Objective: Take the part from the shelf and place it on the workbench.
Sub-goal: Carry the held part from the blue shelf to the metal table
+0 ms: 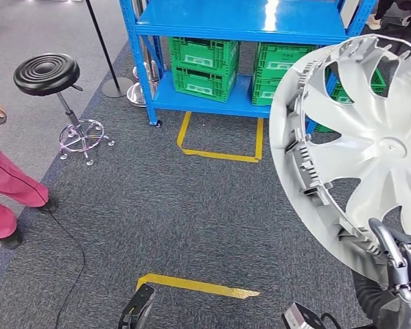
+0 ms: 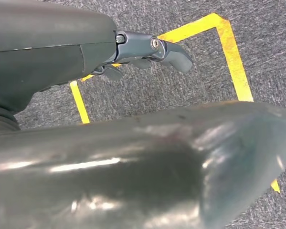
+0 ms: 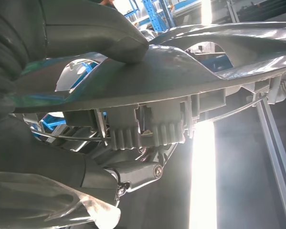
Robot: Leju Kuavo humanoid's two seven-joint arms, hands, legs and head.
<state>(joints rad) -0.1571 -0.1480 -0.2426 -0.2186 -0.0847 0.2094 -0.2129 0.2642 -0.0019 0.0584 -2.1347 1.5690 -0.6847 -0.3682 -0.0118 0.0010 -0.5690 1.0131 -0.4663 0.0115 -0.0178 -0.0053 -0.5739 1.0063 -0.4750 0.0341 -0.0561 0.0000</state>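
In the head view the right hand (image 1: 400, 257) sat at five o'clock, its dark fingers hooked over the lower rim of the hubcap (image 1: 368, 144), a silver finned wheel cover that stood tilted, filling the frame from two to four o'clock. The cover hung in the air, in front of the blue shelf (image 1: 234, 27) with its green crates (image 1: 203, 65), above the grey carpet. The right wrist view gave what the head view could not: the hubcap (image 3: 177, 71) edge-on, its clips showing, pinched between the thick thumb lying on its face and a finger (image 3: 141, 174) tucked beneath the rim of the right hand (image 3: 98, 171).

The left hand (image 1: 137, 308) showed as a dark tip at six o'clock in the head view, by a yellow tape line (image 1: 193, 284). The left wrist view showed the left hand (image 2: 148, 52) with fingers loosely extended over the floor, holding nothing. A stool (image 1: 47, 75) stood at ten o'clock, and a person's pink-trousered legs (image 1: 6, 185) at nine.
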